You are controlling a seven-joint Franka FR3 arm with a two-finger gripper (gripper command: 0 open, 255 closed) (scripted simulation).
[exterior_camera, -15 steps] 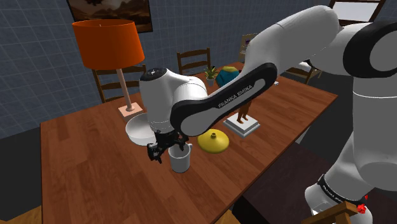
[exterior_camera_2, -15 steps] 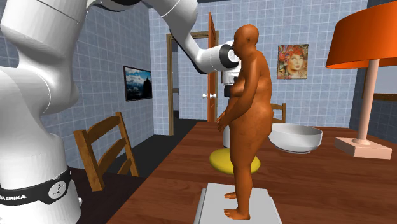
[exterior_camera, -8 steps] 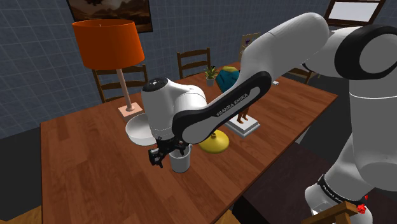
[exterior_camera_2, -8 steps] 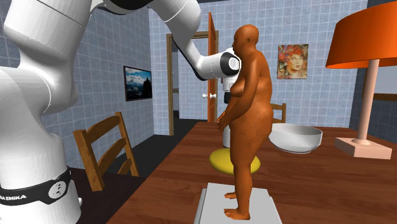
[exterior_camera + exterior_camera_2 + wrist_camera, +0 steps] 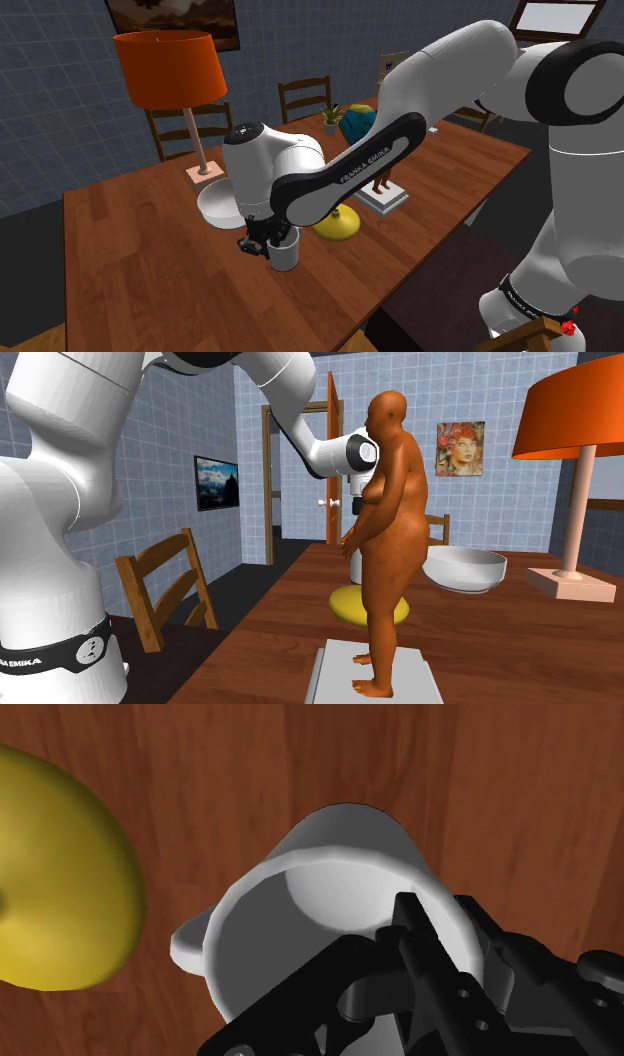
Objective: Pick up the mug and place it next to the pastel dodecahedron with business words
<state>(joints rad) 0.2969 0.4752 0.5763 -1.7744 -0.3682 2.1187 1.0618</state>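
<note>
While the arm is reaching low over the wooden table [image 5: 130, 260], I am watching the gripper [image 5: 262, 243] pinching the rim of the white mug [image 5: 285, 254]. In the wrist view one of the black fingers [image 5: 418, 939] is sitting inside the cup and the other is pressing on the outside. The mug's wall is clasped between them, so I am reading the gripper as clenched on the mug. The mug is standing upright on the table, and its handle is pointing toward the yellow dome [image 5: 337, 222] lying just beside it. A white bowl [image 5: 213, 205] is resting near the mug, on the side toward the orange lamp [image 5: 168, 68]. The blue-green dodecahedron [image 5: 355, 122] is sitting well apart from the mug, toward the far end of the table, beyond the brown figurine [image 5: 381, 183] on its white base. In the second exterior view that figurine is standing in front of the dome and the bowl.
</note>
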